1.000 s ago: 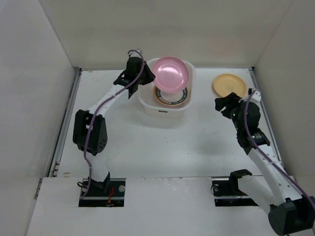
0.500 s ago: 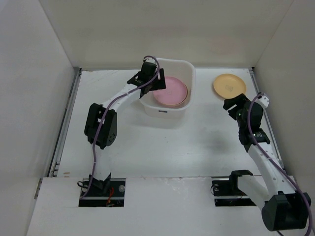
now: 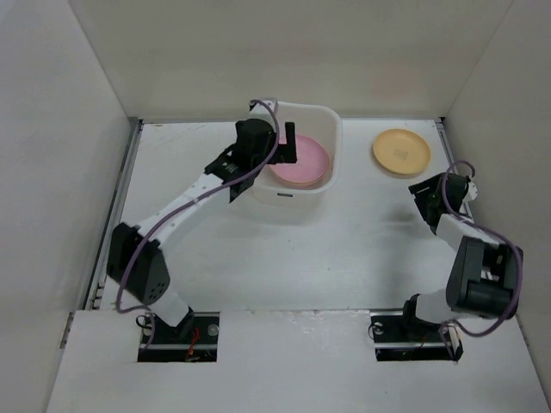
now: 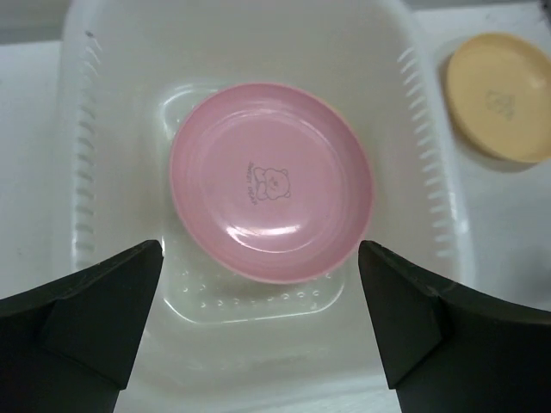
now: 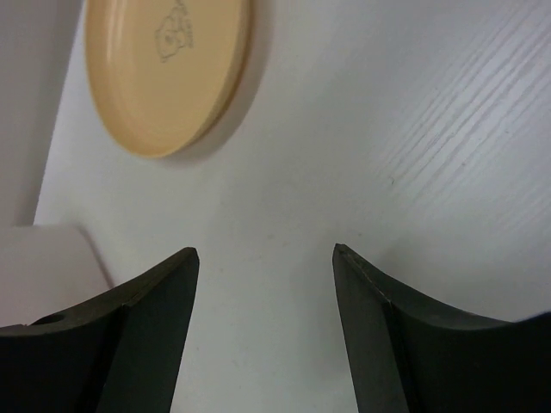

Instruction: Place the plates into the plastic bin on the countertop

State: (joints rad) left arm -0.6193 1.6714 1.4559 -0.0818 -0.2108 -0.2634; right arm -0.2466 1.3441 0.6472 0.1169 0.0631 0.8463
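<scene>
A pink plate [image 3: 299,161] lies flat in the plastic bin [image 3: 293,196] at the back middle of the countertop [image 3: 344,249]. My left gripper [image 3: 274,155] hovers over the bin's near-left rim. In the left wrist view its jaws stand wide open and empty [image 4: 258,249], one on each side of the pink plate [image 4: 271,182] inside the bin [image 4: 430,129]. A yellow-orange plate [image 3: 401,151] rests on the countertop right of the bin. My right gripper [image 3: 428,191] is low, just in front of that plate [image 5: 168,73], open and empty [image 5: 265,251].
White walls close in the countertop at the back [image 3: 293,60], left [image 3: 60,155] and right [image 3: 508,129]. The right arm is folded close to the right wall. A metal strip [image 3: 116,215] runs along the left edge.
My left gripper carried the tilted pink plate down into the bin, opened and let it go; the plate now lies flat. The right arm swung rightward and lowered beside the yellow-orange plate.
</scene>
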